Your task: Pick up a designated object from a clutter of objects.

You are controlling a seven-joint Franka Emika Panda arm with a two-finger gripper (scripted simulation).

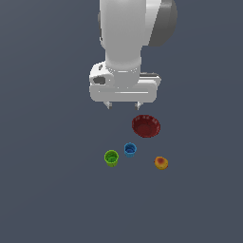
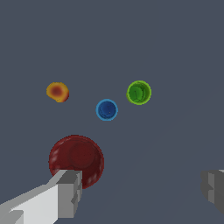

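We'd guess the blue cup (image 1: 130, 149) mid-frame is light and rigid, so our wide-open, empty fingers (image 2: 209, 186) should pinch across its rim.

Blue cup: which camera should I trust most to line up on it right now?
The wrist view: it looks into the blue cup, rim fully clear, apart from the green cup. The exterior view shows it smaller, unobstructed, below the end effector.
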